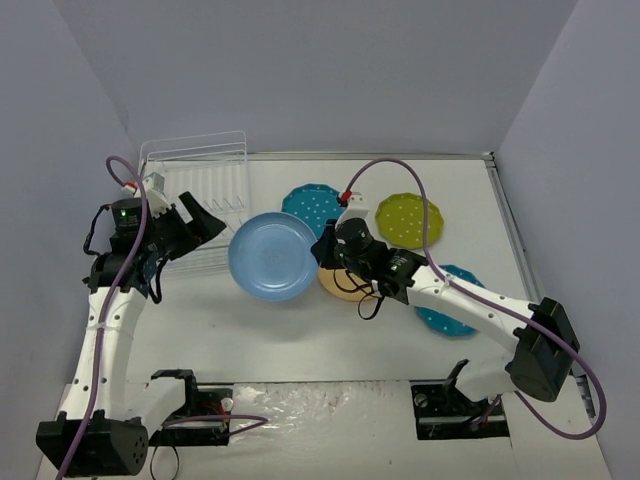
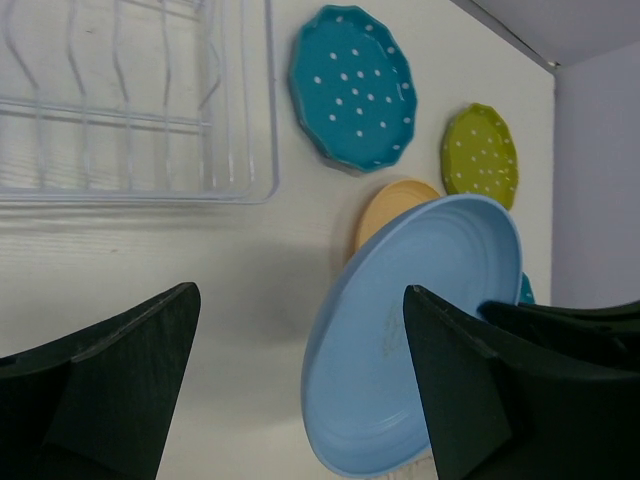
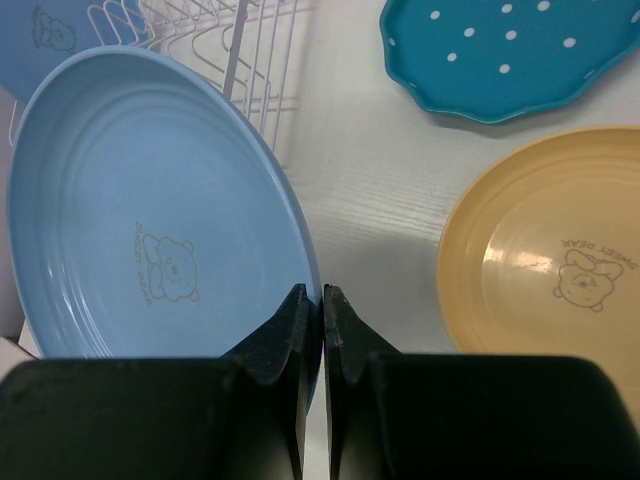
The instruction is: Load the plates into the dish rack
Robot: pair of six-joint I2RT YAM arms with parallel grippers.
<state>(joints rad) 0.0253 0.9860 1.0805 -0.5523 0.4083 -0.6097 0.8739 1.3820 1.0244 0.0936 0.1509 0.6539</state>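
My right gripper [image 1: 322, 250] [image 3: 322, 295] is shut on the right rim of a plain light blue plate [image 1: 272, 256] [image 3: 150, 210], holding it tilted above the table. The open left gripper [image 1: 197, 222] [image 2: 300, 292] faces that plate [image 2: 390, 340]; the plate is still beyond its fingertips. The white wire dish rack [image 1: 195, 180] [image 2: 130, 190] [image 3: 250, 50] stands at the back left. A second light blue plate [image 3: 50, 35] shows by the rack wires.
On the table lie a teal dotted plate [image 1: 310, 205] [image 2: 352, 88] [image 3: 510, 55], a lime dotted plate [image 1: 409, 220] [image 2: 480, 155], an orange-yellow plate [image 1: 338, 287] [image 2: 395, 205] [image 3: 540, 280], and another teal plate [image 1: 452, 305] partly under the right arm.
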